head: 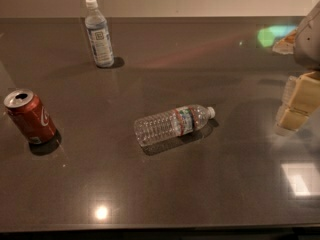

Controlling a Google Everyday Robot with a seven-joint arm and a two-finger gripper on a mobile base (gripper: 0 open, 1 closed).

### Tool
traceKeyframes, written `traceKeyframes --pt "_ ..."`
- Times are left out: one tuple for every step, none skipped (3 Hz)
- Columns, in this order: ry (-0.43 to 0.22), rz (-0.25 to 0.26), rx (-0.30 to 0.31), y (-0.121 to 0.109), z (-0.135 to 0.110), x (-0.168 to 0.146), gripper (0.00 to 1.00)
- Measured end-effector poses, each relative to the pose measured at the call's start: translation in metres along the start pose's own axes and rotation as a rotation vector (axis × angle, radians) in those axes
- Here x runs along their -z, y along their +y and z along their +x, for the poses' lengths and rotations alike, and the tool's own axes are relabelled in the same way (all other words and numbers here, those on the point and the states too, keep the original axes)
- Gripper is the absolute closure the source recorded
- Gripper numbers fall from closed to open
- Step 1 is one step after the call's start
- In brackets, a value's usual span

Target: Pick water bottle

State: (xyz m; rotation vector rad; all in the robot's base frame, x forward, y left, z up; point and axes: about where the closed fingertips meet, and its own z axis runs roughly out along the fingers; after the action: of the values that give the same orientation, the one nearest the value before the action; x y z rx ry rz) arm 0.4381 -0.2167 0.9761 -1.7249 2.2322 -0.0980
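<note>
I see the water bottle (172,125) lying on the tabletop (200,194), its red-green label unreadable. Right of it, apart, hangs the end effector (295,104); it is open. Left of it: red can (30,116).

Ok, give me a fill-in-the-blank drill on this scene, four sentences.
1. The water bottle lies on its ____.
2. The bluish bottle at the back stands ____.
3. The claw hangs at the ____ edge of the view, apart from the water bottle.
4. The can is coloured ____.
Missing words: side; upright; right; red.
</note>
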Motion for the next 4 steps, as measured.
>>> traceKeyframes --pt "0.0 0.0 0.0 0.0 0.0 0.0 0.0" --pt "0.0 0.0 0.0 0.0 0.0 0.0 0.0" --pt "-0.043 -0.045 0.073 -0.002 -0.04 -0.029 0.0" --pt "-0.089 -0.094 0.133 -0.006 -0.08 -0.06 0.0"
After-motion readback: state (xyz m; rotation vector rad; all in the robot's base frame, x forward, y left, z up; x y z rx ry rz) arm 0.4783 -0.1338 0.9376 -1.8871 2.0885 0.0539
